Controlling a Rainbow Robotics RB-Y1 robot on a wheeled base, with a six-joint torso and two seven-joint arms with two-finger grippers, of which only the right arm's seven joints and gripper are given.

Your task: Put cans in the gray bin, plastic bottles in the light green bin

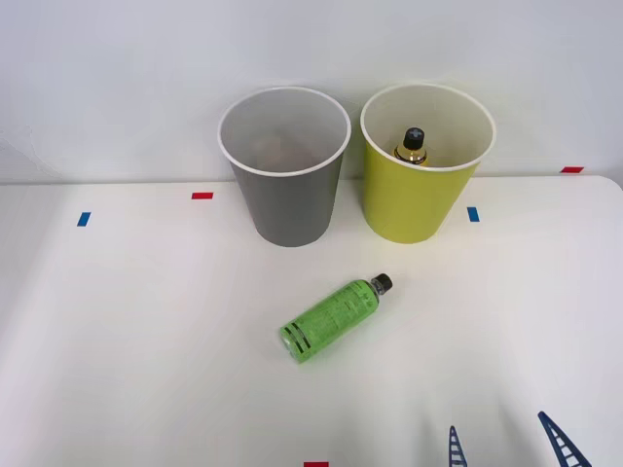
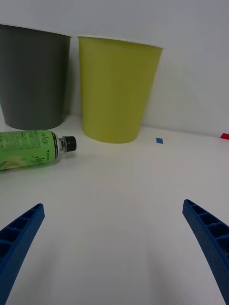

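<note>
A bright-green plastic bottle point(image 1: 332, 317) with a black cap lies on its side on the white table, cap toward the light green bin; the right wrist view shows it too point(image 2: 29, 148). Another plastic bottle point(image 1: 412, 144), black cap and gold neck, stands inside the light green bin point(image 1: 419, 204) point(image 2: 117, 90). The gray bin point(image 1: 288, 199) point(image 2: 33, 78) stands just left of it. No cans are in view. My right gripper point(image 1: 506, 449) point(image 2: 112, 206) is open at the table's front right, low over the surface, right of and nearer than the lying bottle, with nothing between its fingers.
Small red tape marks point(image 1: 201, 196) and blue tape marks point(image 1: 473, 214) dot the table. A white wall rises close behind both bins. Bare tabletop lies between my gripper and the bottle.
</note>
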